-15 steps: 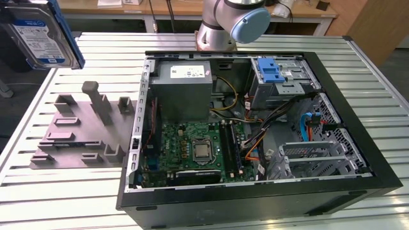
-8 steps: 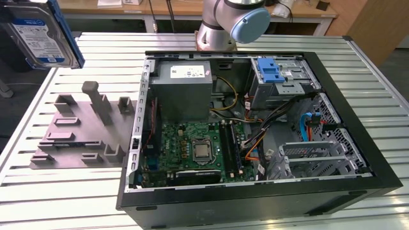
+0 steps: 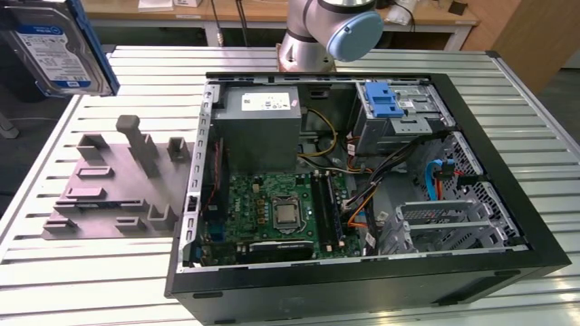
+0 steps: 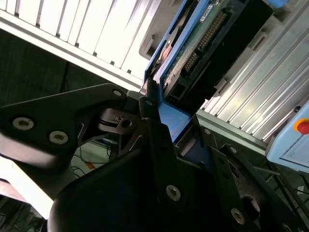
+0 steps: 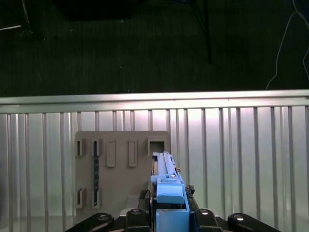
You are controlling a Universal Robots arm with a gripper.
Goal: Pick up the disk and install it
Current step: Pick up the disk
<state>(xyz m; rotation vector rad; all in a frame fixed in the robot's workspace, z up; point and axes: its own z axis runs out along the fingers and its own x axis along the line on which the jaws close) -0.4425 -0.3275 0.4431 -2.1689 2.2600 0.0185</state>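
Pickup looks done: the gripper (image 5: 169, 213) has its fingers (image 4: 153, 126) closed against the blue rail of the disk (image 5: 166, 175), which stands on edge between them with nothing under it. In the second wrist view the disk's circuit-board side faces the camera, with the connector end (image 4: 200, 36) toward the gripper. Below and beyond it lies the grey holder plate (image 5: 120, 186) with its slots and posts, resting on the slatted metal table (image 3: 91, 278). In the exterior view the disk (image 3: 56, 51) hangs high at the exterior view's left, above the table's far corner and well apart from the open computer case (image 3: 363, 282). So installing is, by my judgement, wholly left to do: no part of the disk is inside the case, where a metal cage with a blue tab (image 3: 385, 102) sits at the far side. As for writing, the disk's white-and-blue label carries print I cannot make out, and so does the white sticker on the grey metal box (image 3: 263, 125).
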